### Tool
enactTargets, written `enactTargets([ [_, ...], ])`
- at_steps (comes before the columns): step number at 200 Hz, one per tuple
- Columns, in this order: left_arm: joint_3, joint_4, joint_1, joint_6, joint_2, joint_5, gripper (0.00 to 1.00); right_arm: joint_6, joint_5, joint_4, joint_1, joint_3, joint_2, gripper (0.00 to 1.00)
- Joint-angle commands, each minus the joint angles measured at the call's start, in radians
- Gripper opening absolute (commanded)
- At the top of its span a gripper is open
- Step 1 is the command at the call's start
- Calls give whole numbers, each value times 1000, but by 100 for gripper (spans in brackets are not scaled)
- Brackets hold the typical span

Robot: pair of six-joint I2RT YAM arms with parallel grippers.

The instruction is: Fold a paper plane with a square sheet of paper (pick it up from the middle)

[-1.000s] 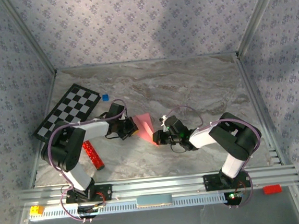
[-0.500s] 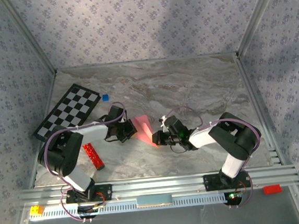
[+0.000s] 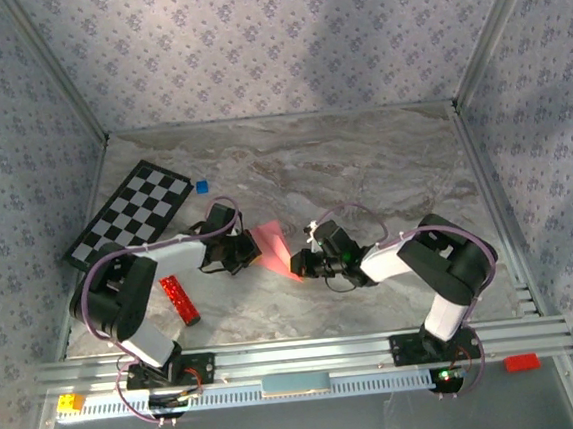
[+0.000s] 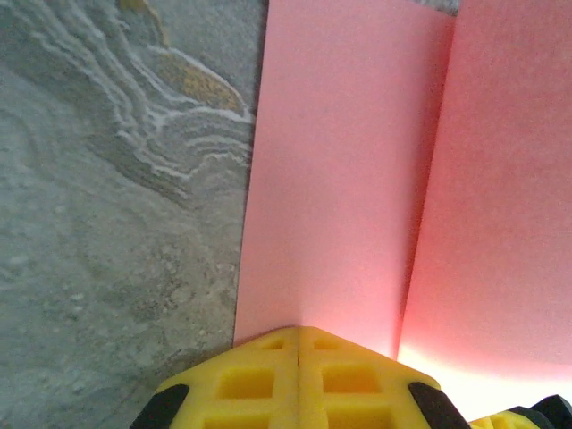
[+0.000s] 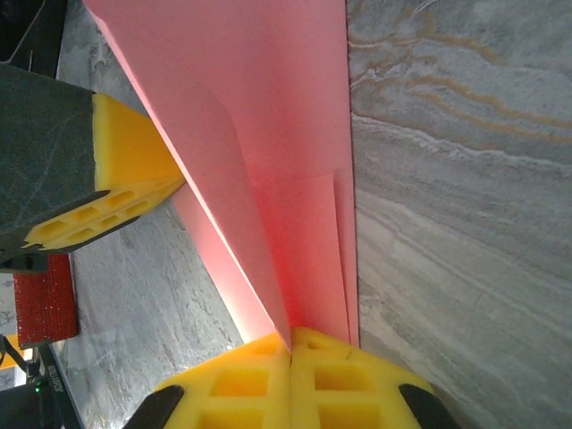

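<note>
Marbled grey desk (image 3: 393, 165), boxed in by papered walls, carries both arms, which reach toward each other. Between the two hands sits the pink paper (image 3: 274, 240), folded along a lengthwise crease, one flap angled up from the other. The left hand (image 3: 246, 246) is closed on nothing, its fingertips resting on one flap: in its wrist view the yellow pads (image 4: 259, 384) meet flush, and the sheet runs straight out ahead of them. The right hand (image 3: 301, 263) is clamped on the opposite, narrower end, where layered folds run into the seam of its pads. Behind the left hand, beside its arm, lies a red bar (image 3: 179, 299). Farther off on that side is a checkerboard (image 3: 131, 216), with a blue cube (image 3: 202, 187) just beside its corner.
</note>
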Motion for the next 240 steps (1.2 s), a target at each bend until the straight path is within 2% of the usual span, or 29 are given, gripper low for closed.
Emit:
enactTargets([
  [1, 2, -42, -5, 34, -51, -23, 3, 40, -7, -23, 11, 5, 61, 5],
  [35, 10, -12, -11, 88, -120, -19, 6, 48, -4, -20, 7, 0, 67, 4],
  [56, -2, 79, -19, 126, -136, 62, 6, 47, -8, -23, 3, 1, 68, 4],
  [89, 16, 181, -27, 153, -83, 202, 2, 49, -11, -25, -3, 1, 69, 4],
  [126, 33, 244, -28, 128, -13, 244, 3, 49, -18, -30, -7, 8, 78, 4],
  [240, 48, 246, -30, 79, 78, 132, 2, 34, -55, -58, -25, 29, 83, 4],
])
